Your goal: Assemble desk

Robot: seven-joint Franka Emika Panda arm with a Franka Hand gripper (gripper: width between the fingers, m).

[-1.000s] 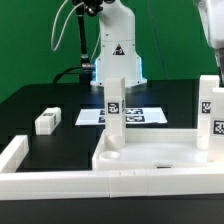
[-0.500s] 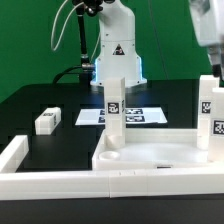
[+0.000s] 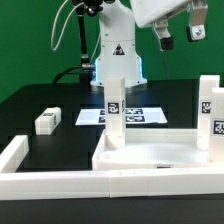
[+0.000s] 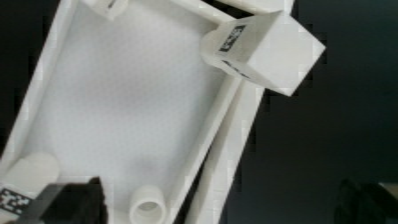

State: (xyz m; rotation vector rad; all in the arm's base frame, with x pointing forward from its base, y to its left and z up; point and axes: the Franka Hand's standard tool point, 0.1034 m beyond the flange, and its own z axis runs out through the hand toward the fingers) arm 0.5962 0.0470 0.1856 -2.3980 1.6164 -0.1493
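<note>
On the exterior view's left, a loose leg (image 3: pixel 46 121) lies flat on the black counter (image 3: pixel 60 140), well apart from the rest. The tabletop panel (image 3: pixel 155 155) sits against the low border wall (image 3: pixel 60 182), with one leg (image 3: pixel 114 108) upright at its back left corner and another leg (image 3: pixel 210 112) upright at the right. The marker board (image 3: pixel 140 116) lies behind. High at the right, the pincer (image 3: pixel 181 38) hangs wide and empty.

White tabletop panel (image 3: pixel 150 155), two white legs (image 3: pixel 114 105) standing on it with black-and-white tags, a third white leg (image 3: pixel 47 121) lying left of the panel on the black surface (image 3: pixel 60 140). Green backdrop (image 3: pixel 30 40).
</note>
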